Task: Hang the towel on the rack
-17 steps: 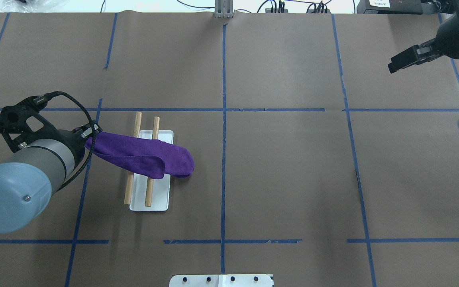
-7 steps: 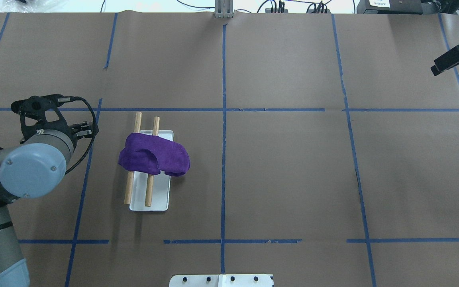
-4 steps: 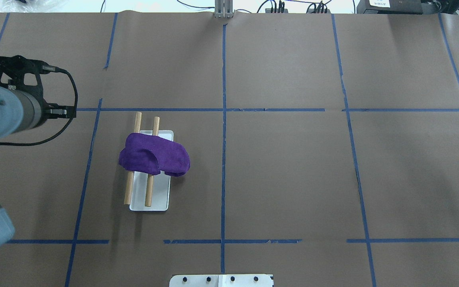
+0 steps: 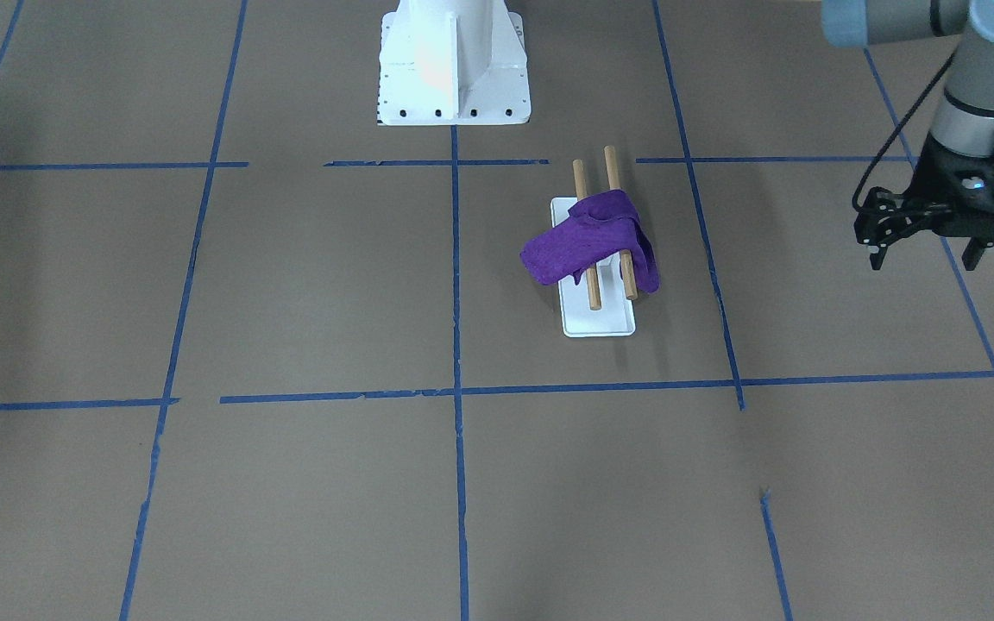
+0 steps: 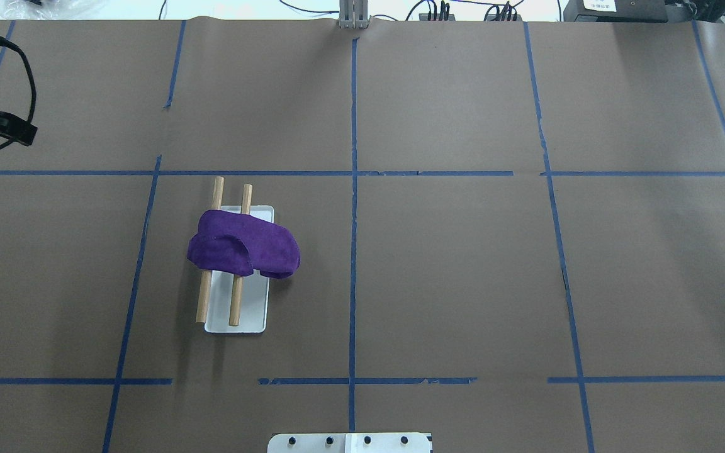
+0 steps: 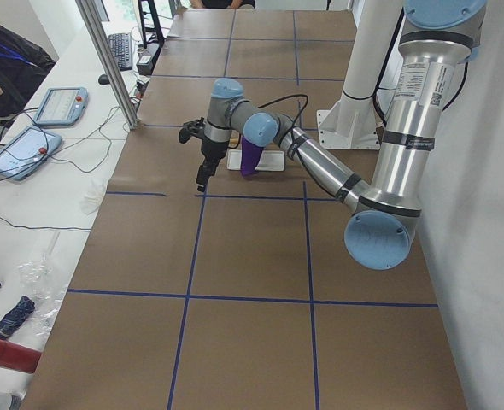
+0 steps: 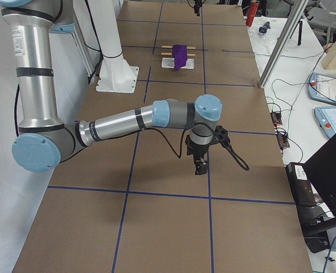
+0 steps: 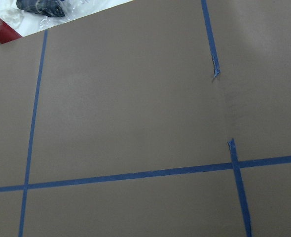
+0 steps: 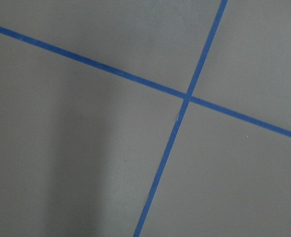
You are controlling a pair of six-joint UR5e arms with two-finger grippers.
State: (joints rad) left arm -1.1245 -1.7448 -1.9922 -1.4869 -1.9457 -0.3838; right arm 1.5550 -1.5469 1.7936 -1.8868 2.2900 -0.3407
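The purple towel (image 5: 243, 248) lies draped across both brown rods (image 5: 234, 302) of the rack, whose white base (image 5: 250, 318) rests on the table left of centre. It also shows in the front-facing view (image 4: 588, 241). My left gripper (image 4: 923, 257) is open and empty, raised well off to the rack's side, apart from the towel. One of its fingers (image 5: 13, 130) shows at the overhead view's left edge. My right gripper (image 7: 200, 166) shows only in the exterior right view, far from the rack, pointing down over bare table; I cannot tell if it is open.
The white robot pedestal (image 4: 452, 60) stands at the near edge of the table. Brown paper with blue tape lines (image 5: 353, 251) covers the table. An aluminium post (image 6: 107, 60), tablets (image 6: 21, 149) and cables lie beyond the far edge.
My left gripper let go of the towel and drew back to the far left. The towel's held end dropped over the rods. My right arm left the overhead view.
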